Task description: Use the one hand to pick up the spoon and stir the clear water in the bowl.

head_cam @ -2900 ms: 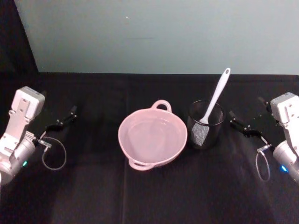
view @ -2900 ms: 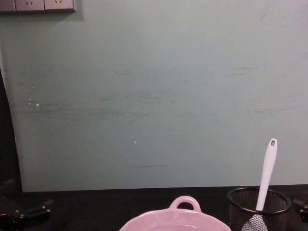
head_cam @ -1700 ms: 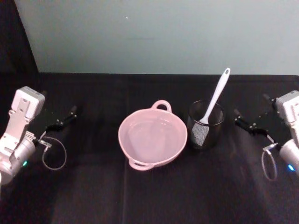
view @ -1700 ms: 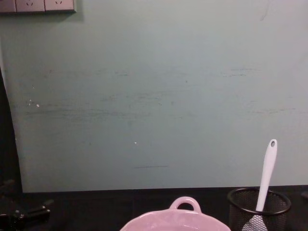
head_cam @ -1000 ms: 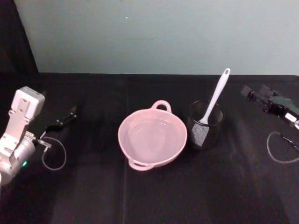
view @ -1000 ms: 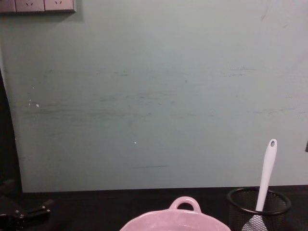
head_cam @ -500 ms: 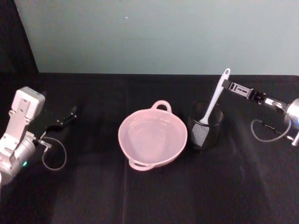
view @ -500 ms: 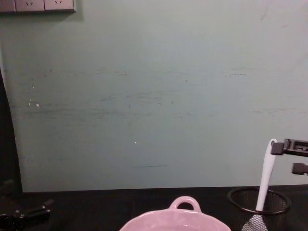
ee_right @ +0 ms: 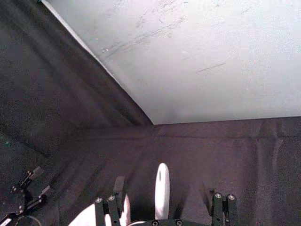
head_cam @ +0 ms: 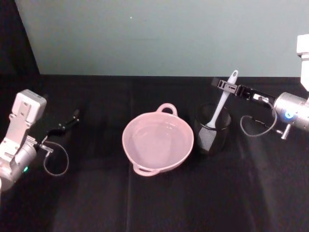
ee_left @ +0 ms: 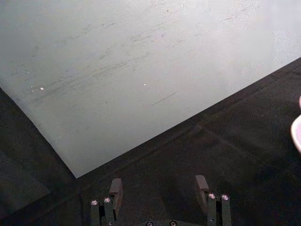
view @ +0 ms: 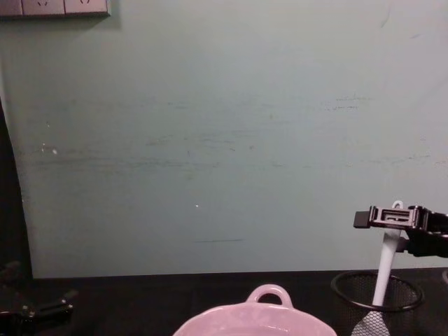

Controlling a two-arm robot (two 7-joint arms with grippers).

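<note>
Upper right, right hand (head_cam: 223,85) straddles the spoon (head_cam: 219,107) handle, fingers (ee_right: 117,187) spread; gripping, lifting, stirring the bowl (head_cam: 130,152) remain; left hand (head_cam: 73,117) idles, also spread, far left

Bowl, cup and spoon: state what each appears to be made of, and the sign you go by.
Bowl: glazed ceramic, perhaps; smooth pink, soft shine, thick rim. Cup: black metal wire mesh; see-through grid. Spoon, between the fingers of the open right gripper: white plastic or silicone; matte, moulded in one piece.
</note>
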